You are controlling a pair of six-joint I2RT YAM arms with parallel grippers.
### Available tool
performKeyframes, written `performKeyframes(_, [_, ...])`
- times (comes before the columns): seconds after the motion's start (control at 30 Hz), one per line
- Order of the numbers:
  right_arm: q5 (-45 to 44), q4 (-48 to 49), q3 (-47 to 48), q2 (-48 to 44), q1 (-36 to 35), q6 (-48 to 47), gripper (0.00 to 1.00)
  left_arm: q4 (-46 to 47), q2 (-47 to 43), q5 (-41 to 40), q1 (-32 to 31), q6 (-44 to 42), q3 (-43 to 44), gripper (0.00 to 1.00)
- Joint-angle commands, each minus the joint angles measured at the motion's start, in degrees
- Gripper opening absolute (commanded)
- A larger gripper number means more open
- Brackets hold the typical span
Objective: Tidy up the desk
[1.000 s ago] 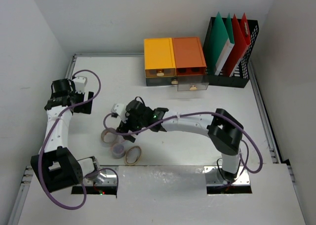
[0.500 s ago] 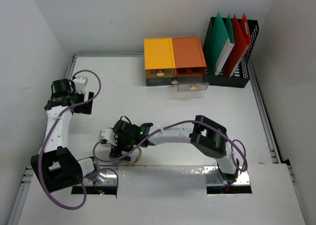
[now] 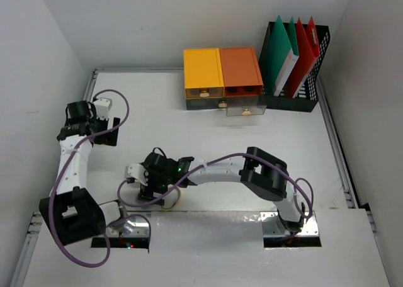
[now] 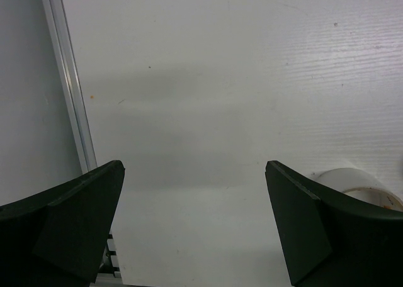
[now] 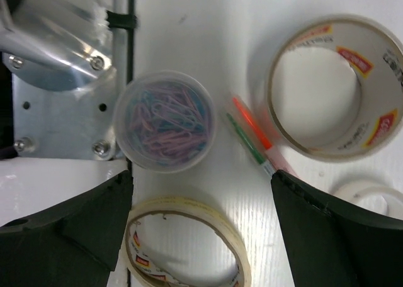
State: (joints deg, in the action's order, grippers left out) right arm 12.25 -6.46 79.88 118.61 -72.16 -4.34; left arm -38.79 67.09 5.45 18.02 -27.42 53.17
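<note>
The white desk (image 3: 252,148) carries a cluster of small items at its near left. My right gripper (image 3: 146,187) hangs open right over that cluster. Its wrist view shows a clear cup of coloured paper clips (image 5: 165,120), a wide tape roll (image 5: 334,89), a thin tape roll (image 5: 189,243) and a clear sleeve with orange and green pens (image 5: 252,136). The right gripper (image 5: 201,177) holds nothing, and the thin roll lies between its fingers. My left gripper (image 3: 107,131) is open above bare desk (image 4: 208,79) at the left rim, empty (image 4: 195,167).
Yellow (image 3: 203,78) and orange (image 3: 241,76) drawer boxes stand at the back, one drawer (image 3: 244,109) pulled out. A black file holder (image 3: 296,54) with green and red folders is at the back right. A white roll (image 4: 352,179) shows behind my left gripper's right finger. The grey rim (image 4: 66,79) runs close by.
My right arm has swung from the desk's middle toward the near left and come down over the tape rolls and clip cup. The left arm has not moved.
</note>
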Motion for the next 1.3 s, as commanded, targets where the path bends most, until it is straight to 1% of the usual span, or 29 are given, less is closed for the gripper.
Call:
performKeyframes(0.0, [4.62,3.73,1.69,0.40,-0.87,-1.20,0.88,1.52,-1.17,0.96,0.08,-0.88,-0.08,0.94])
performKeyframes(0.2, [1.73,7.94,1.95,1.45,-1.32,1.26,0.88,1.52,-1.17,0.87,0.08,-1.06,-0.26,0.94])
performKeyframes(0.27, [1.46,7.69,2.65,2.76,-1.32,1.35,0.88,1.52,-1.26,0.79,0.08,-1.23,-0.26,0.94])
performKeyframes(0.63, [1.37,9.01,5.73,5.76,-1.32,1.09,0.88,1.26,-1.17,0.44,0.08,-1.67,-0.26,0.94])
performKeyframes(0.83, [3.13,9.71,5.73,6.55,-1.32,1.17,0.84,1.26,-1.17,0.17,0.08,-1.94,-0.26,0.94])
performKeyframes(0.97, [4.36,10.67,4.85,6.02,-1.32,0.91,0.74,1.43,-1.17,0.17,0.08,-1.85,-0.52,0.94])
performKeyframes(1.03, [5.15,11.29,3.98,5.24,-1.32,0.82,0.66,1.52,-1.26,0.17,0.08,-1.94,-0.61,0.94])
performKeyframes(1.07, [5.41,12.08,3.01,4.97,-1.40,0.82,0.62,1.52,-1.17,0.17,0.08,-1.94,-0.61,0.94])
performKeyframes(1.1, [5.68,12.34,2.66,4.62,-1.32,0.82,0.53,1.61,-1.17,0.17,0.00,-1.94,-0.61,0.94])
performKeyframes(1.17, [6.20,12.78,1.60,3.91,-1.40,0.74,0.45,1.52,-1.17,0.17,0.08,-1.94,-0.61,0.94])
performKeyframes(1.2, [6.38,12.79,1.42,3.74,-1.32,0.65,0.40,1.52,-1.26,0.08,0.17,-1.85,-0.61,0.94])
performKeyframes(1.27, [6.99,12.61,0.81,3.13,-1.32,0.65,0.39,1.69,-1.17,0.00,0.08,-1.85,-0.52,0.94])
